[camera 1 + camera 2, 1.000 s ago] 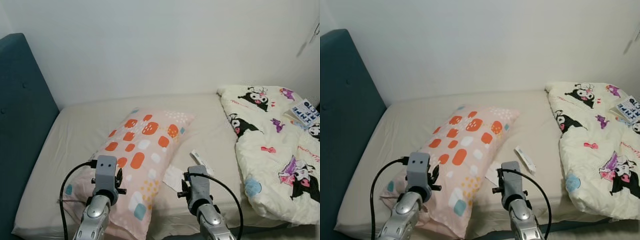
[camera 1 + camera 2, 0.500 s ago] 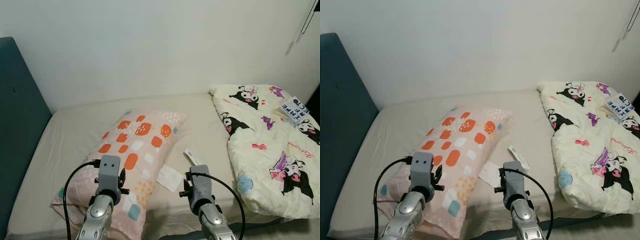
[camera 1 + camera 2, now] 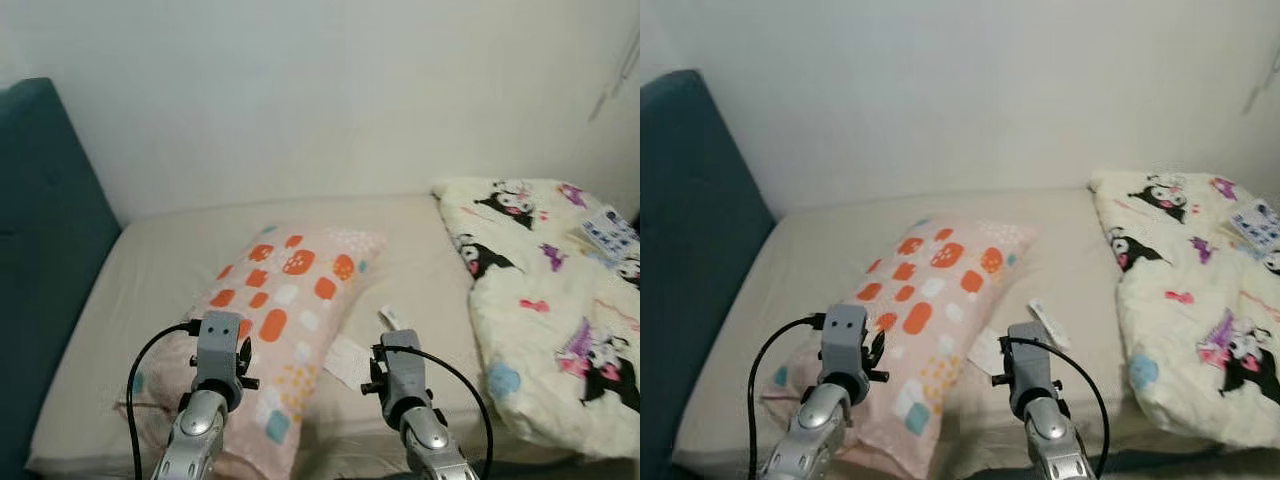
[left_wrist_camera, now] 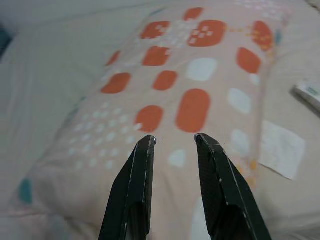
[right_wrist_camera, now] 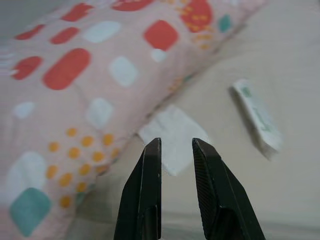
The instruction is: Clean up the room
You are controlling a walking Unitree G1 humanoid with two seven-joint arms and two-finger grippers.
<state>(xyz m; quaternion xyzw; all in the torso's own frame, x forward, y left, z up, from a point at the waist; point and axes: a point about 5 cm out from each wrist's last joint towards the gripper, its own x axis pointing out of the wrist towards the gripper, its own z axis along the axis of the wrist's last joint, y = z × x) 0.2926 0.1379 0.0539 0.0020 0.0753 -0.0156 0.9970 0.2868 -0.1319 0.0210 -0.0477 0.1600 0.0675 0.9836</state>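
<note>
- Pillow [image 3: 283, 305] with orange and white spots lies slanted across the bed [image 3: 160, 260], near the teal headboard [image 3: 40, 230], so it looks out of place and probably needs moving.
- Left gripper [image 4: 174, 140] hangs just over the near end of the pillow with its two black fingers a little apart and nothing between them. It looks ready to come down and pinch the pillow cloth.
- Right gripper [image 5: 176, 142] has its fingers a little apart too, holding nothing. It points at a small white paper square [image 5: 172, 134] that lies flat on the sheet, right beside the pillow's edge.
- A small white packet [image 5: 257, 120] with green print lies on the sheet a bit past the paper. Both look like litter to pick off the bed.
- A cartoon blanket [image 3: 545, 290] sits bunched up on the right side of the bed, not spread out, so it likely needs tidying as well.
- A small book [image 3: 610, 232] rests on top of the blanket near the far edge.
</note>
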